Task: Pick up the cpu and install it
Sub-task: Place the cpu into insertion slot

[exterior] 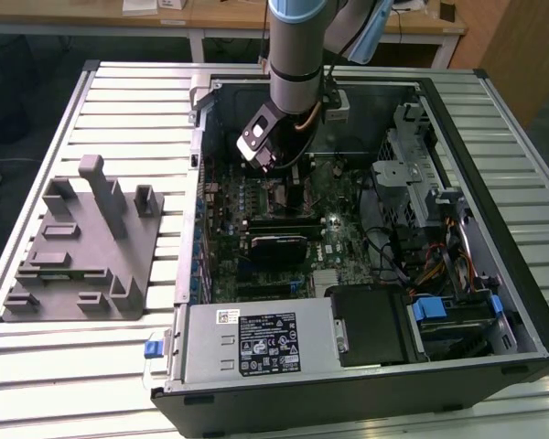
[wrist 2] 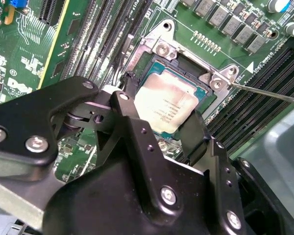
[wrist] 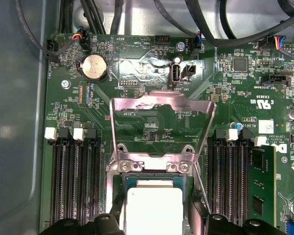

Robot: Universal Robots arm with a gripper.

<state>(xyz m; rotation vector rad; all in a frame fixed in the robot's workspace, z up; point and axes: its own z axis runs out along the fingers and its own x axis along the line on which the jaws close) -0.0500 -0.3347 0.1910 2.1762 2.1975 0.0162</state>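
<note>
Cpu [wrist 2: 166, 105] in the open socket [wrist 2: 162, 48], pale metal top facing up, and the gripper [wrist 2: 162, 110] is open around it. The black fingers [wrist 2: 193, 132] stand part open on either side of the chip, with nothing else between them. Whether the chip is fully down on the contacts, I can't tell from here.

Around the chip runs the silver socket frame with its screws. In the first wrist view the load plate [wrist: 159, 99] stands swung up and open beyond the chip. The thin lever [wrist 2: 264, 91] juts out to one side, unlatched. Dark memory slots [wrist: 73, 178] flank the socket on both sides, and one holds a green memory module [wrist: 262, 186]. Further out on the green board there's a coin battery [wrist: 94, 67], then black cables [wrist: 220, 24] looping past the board's edge.

In the exterior view, the arm [exterior: 297, 46] drops in from the top middle of the frame. Its wrist is tucked into the upper middle of the open computer case [exterior: 522, 302], low over the motherboard [exterior: 343, 229]. The power supply [exterior: 256, 340] fills the case's lower left. At the exterior view's left, well apart from the case, a grey fixture [exterior: 82, 247] sits on the slatted table [exterior: 73, 375].
</note>
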